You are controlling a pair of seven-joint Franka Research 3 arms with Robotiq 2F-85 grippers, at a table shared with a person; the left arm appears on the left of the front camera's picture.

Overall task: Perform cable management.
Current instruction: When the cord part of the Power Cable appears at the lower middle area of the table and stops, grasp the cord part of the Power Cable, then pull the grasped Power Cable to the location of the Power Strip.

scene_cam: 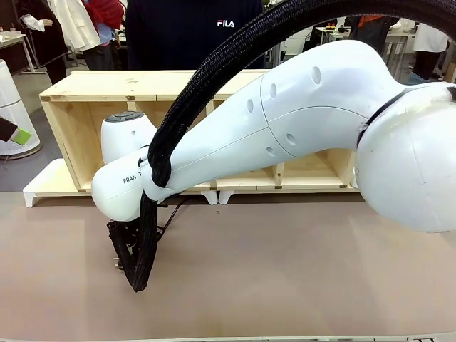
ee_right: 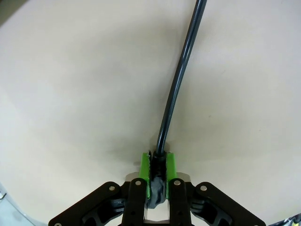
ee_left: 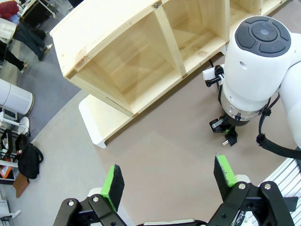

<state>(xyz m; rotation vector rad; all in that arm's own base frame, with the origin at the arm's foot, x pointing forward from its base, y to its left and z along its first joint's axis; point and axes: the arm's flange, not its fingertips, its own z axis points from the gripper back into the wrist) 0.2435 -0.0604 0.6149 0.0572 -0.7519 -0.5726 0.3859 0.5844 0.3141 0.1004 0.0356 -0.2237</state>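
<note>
Right gripper [ee_right: 158, 162] pinched the black cable [ee_right: 181, 70] low over the brown table [ee_right: 70, 94], the line trailing away across the surface. Left gripper [ee_left: 169, 176] hung above, spread wide; beyond stood an open wooden shelf [ee_left: 141, 61].

1. A robotics lab, this: a white robot arm [scene_cam: 299, 121] stretches over a brown table [scene_cam: 299, 278].
2. Along the table's far edge, an open wooden shelf unit [scene_cam: 100, 89].
3. Behind it, people in white coats [scene_cam: 68, 21].
</note>
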